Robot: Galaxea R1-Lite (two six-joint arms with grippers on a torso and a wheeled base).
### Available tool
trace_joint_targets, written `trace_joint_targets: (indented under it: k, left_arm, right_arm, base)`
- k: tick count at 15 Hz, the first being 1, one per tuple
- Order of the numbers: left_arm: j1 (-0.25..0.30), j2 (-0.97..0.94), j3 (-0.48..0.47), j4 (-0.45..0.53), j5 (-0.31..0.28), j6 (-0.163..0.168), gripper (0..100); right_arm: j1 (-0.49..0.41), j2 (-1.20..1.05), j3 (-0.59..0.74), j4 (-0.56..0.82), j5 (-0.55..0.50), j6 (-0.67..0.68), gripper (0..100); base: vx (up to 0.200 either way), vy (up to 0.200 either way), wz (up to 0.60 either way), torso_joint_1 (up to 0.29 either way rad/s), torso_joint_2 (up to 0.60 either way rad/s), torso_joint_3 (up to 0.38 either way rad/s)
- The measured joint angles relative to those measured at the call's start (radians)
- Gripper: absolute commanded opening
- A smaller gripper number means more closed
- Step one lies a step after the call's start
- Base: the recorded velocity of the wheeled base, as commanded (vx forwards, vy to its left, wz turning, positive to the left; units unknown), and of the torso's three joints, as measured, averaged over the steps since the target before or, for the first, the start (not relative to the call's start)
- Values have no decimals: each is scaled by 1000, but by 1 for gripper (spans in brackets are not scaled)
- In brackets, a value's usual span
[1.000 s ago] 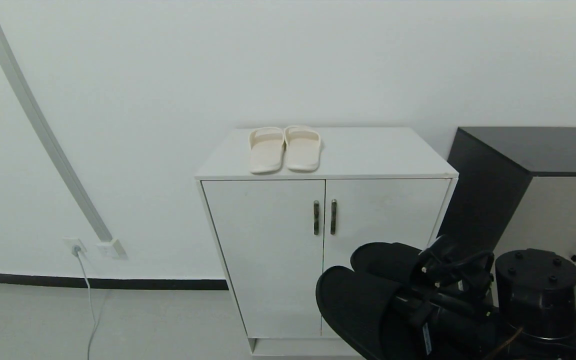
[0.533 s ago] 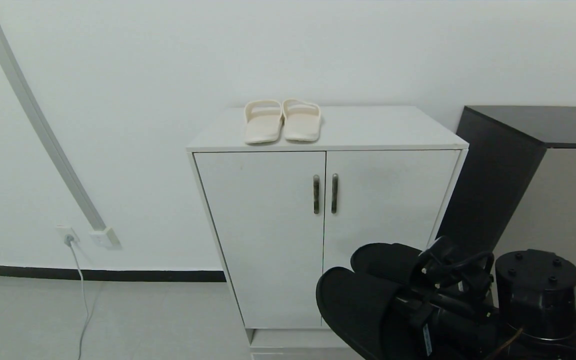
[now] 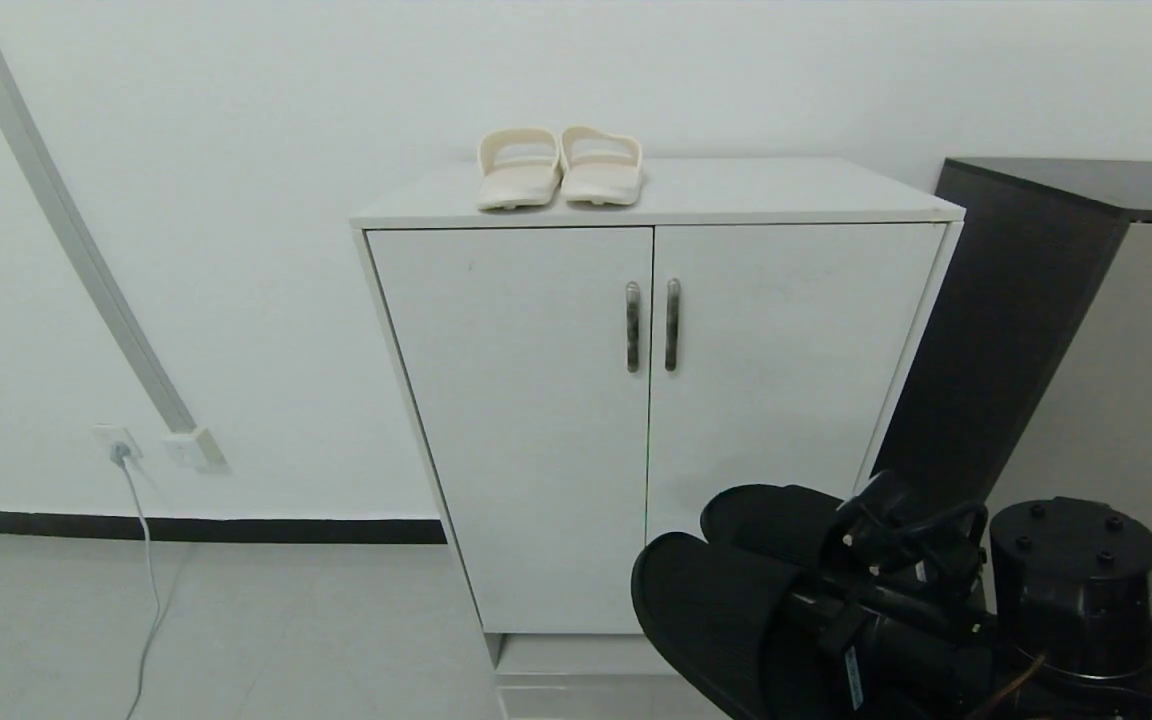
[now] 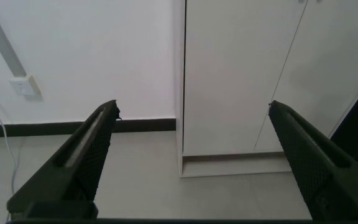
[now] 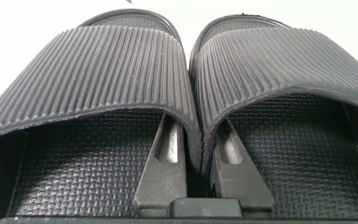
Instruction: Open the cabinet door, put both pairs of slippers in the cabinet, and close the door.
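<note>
A: Right tool [image 5: 197, 177], state?

B: Clamped. Its two fingers [image 5: 163, 171] sit inside the black slippers [image 5: 185, 81], one in each, pressing the two inner side walls together. The pair is held side by side, straps just past the fingertips.

A: Same pair in the head view?

B: Yes, the black slippers [image 3: 726, 600] stick out from the right tool, upper sides toward the camera, off the floor.

A: Left tool [image 4: 191, 109]?

B: Fingers [image 4: 82, 155] wide apart, nothing between them. Past them is grey floor [image 4: 142, 180], then the base of the cabinet [image 4: 229, 74].

A: Cabinet itself?

B: White cabinet [image 3: 536, 400] straight ahead of the right tool, beyond the held pair. Both doors [image 3: 766, 380] are shut. Two upright handles [image 3: 632, 326] sit close together at the centre seam, above and ahead of the right tool.

A: The other pair?

B: Beige slippers [image 3: 558, 168] on the cabinet top, side by side and touching, well above the right tool and far from both tools.

A: Anything else?

B: A dark cabinet [image 3: 996, 330] just beside the white one, on the right tool's outer side. A wall socket [image 3: 116, 440] with a cable is low on the wall [image 3: 236, 150], far off on the left tool's side.
</note>
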Motion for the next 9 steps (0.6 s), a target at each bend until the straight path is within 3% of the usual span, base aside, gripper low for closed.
trace_joint_targets:
  k: [4, 9]
  left_arm:
    - [0, 0, 0, 0, 2, -2, 100]
    - [0, 0, 0, 0, 2, -5, 100]
  right_arm:
    - [0, 0, 1, 0, 0, 0, 0]
    - [0, 1, 11, -1, -1, -21, 0]
  base:
    - [0, 0, 0, -35, 416, 375]
    - [0, 0, 0, -2, 75, 63]
